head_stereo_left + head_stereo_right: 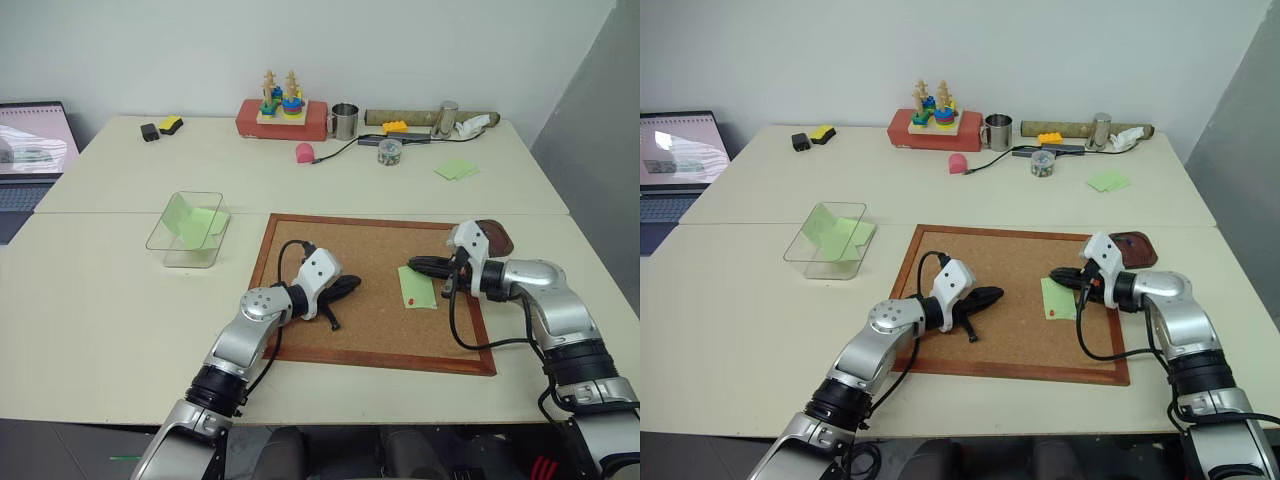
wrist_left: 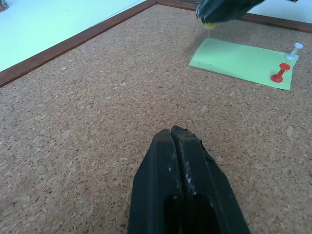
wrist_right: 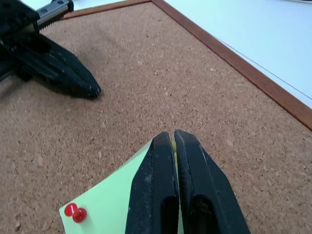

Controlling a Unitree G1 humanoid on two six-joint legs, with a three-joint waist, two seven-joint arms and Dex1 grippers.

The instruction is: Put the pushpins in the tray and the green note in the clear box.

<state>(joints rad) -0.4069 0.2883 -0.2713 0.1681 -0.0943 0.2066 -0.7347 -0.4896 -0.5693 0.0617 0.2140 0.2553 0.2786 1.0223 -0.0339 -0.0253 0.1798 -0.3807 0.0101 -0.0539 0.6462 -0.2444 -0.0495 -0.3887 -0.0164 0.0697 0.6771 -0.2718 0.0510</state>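
We saw the left hand [image 1: 352,285] resting low over the cork board [image 1: 370,345], its two fingers pressed together with nothing between them. The right hand [image 1: 414,266] hovered over the top edge of the green note [image 1: 416,288], fingers clamped on the yellow pushpin [image 2: 209,26], of which a sliver showed at the fingertips. The red pushpin [image 2: 280,73] still stood in the note's lower corner. The tray [image 1: 497,238] lay just past the board's far right corner. Farther left on the surface [image 1: 120,320] stood the clear box [image 1: 188,229], green sheets already inside it.
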